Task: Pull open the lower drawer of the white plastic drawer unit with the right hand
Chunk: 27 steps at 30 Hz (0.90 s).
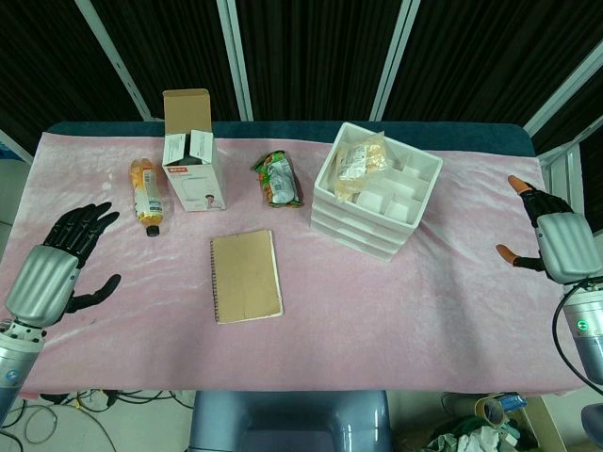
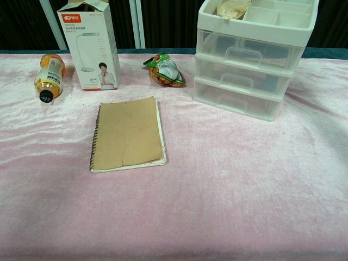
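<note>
The pink cloth (image 1: 424, 311) covers most of the table. On it, the white drawer unit (image 1: 377, 188) stands well apart from the right hand (image 1: 551, 235), off toward that hand's thumb side and further up the table. Its three drawers look shut. The lower drawer (image 2: 236, 99) sits against the cloth, its front running long and level, angled toward the notebook (image 1: 246, 276). The right hand is clearly the nearer; its fingers are spread and hold nothing. The left hand (image 1: 58, 259), far across the table, is likewise spread and empty. The chest view shows neither hand. The lower drawer's handle is hard to make out.
</note>
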Each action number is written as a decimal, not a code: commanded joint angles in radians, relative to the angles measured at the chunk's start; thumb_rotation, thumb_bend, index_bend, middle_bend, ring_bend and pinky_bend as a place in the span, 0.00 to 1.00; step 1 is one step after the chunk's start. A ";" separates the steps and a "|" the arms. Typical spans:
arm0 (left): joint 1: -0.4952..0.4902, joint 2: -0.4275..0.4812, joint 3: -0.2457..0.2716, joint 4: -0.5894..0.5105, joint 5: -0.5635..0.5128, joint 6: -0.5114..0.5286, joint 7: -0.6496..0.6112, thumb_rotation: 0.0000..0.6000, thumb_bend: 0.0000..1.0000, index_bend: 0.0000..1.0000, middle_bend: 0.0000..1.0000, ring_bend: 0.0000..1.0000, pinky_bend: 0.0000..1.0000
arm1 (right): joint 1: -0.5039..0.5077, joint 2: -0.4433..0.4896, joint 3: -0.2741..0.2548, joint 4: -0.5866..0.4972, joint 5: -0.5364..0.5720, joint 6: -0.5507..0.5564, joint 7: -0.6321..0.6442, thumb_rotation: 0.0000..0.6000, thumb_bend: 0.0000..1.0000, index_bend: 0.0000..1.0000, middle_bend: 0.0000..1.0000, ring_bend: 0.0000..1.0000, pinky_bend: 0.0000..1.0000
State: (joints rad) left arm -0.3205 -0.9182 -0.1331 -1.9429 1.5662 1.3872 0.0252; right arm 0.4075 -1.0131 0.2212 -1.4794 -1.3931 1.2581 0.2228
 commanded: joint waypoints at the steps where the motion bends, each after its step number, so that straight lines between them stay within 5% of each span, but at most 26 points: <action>1: 0.000 -0.001 0.001 0.002 -0.001 -0.001 -0.001 1.00 0.31 0.08 0.03 0.00 0.08 | 0.000 -0.002 -0.001 -0.003 -0.001 0.000 -0.003 1.00 0.11 0.08 0.13 0.20 0.23; 27: 0.053 0.001 0.022 0.037 0.032 0.080 -0.060 1.00 0.31 0.08 0.03 0.00 0.08 | -0.009 -0.025 -0.014 -0.028 -0.028 0.023 -0.006 1.00 0.11 0.08 0.13 0.20 0.23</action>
State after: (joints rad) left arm -0.2748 -0.9210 -0.1127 -1.9010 1.5961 1.4590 -0.0300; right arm 0.3985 -1.0394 0.2078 -1.5056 -1.4194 1.2813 0.2157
